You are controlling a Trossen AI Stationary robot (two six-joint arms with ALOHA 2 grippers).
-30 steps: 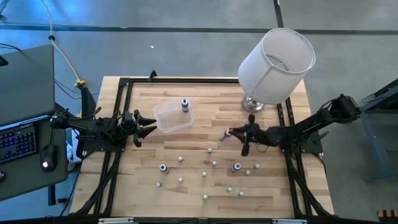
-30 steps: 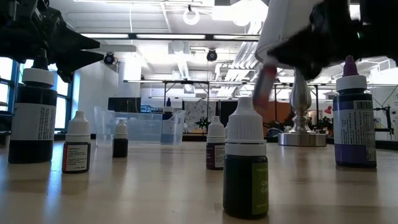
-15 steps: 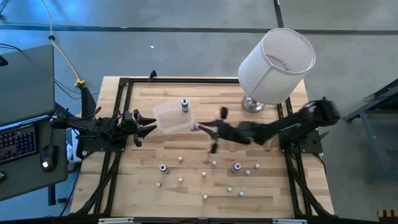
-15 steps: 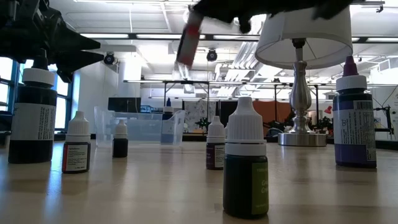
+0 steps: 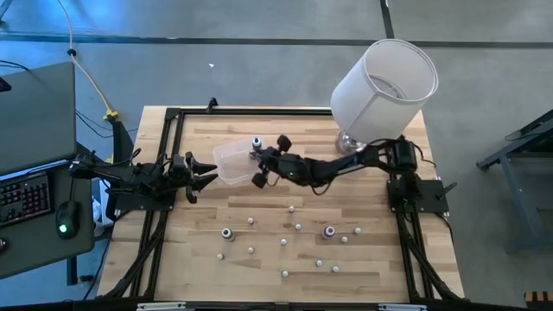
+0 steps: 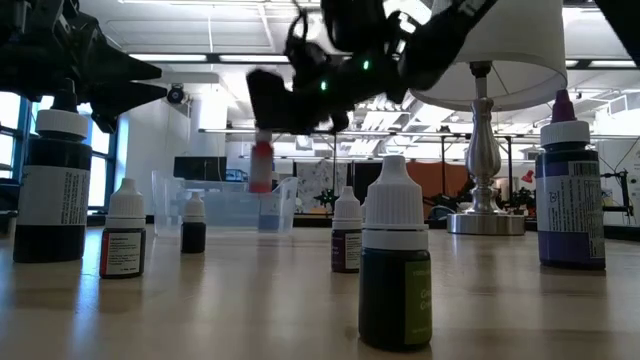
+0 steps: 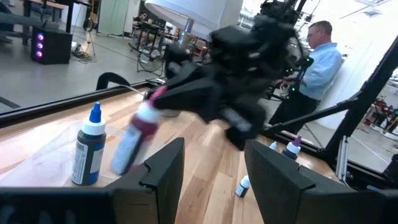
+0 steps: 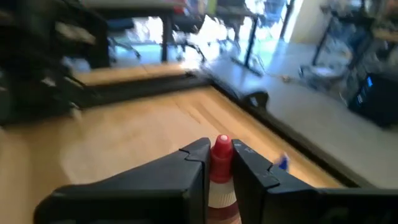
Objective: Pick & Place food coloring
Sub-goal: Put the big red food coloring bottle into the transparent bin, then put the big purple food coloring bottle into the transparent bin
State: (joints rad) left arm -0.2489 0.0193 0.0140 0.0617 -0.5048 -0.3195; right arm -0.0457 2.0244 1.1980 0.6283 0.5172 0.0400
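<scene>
I see the right gripper point(image 5: 259, 161) clamping a red-capped food coloring bottle point(image 8: 220, 167) over the clear tub point(image 5: 226, 164), blue-capped bottle point(image 7: 87, 148) already inside. Left gripper point(image 5: 206, 172) parked left of it, fingers apart.

Two slim arms of matte black jointed links — the left arm point(image 5: 130, 175) and the right arm point(image 5: 346, 166) — each rise from a black block base point(image 5: 421, 193) bolted to the dark rail frame. Small green lights glow on the right arm's wrist housing point(image 6: 345, 75). The left gripper point(image 7: 214, 168) ends in two flat, angular black fingers point(image 7: 163, 163) — smooth, unmarked plastic.
</scene>
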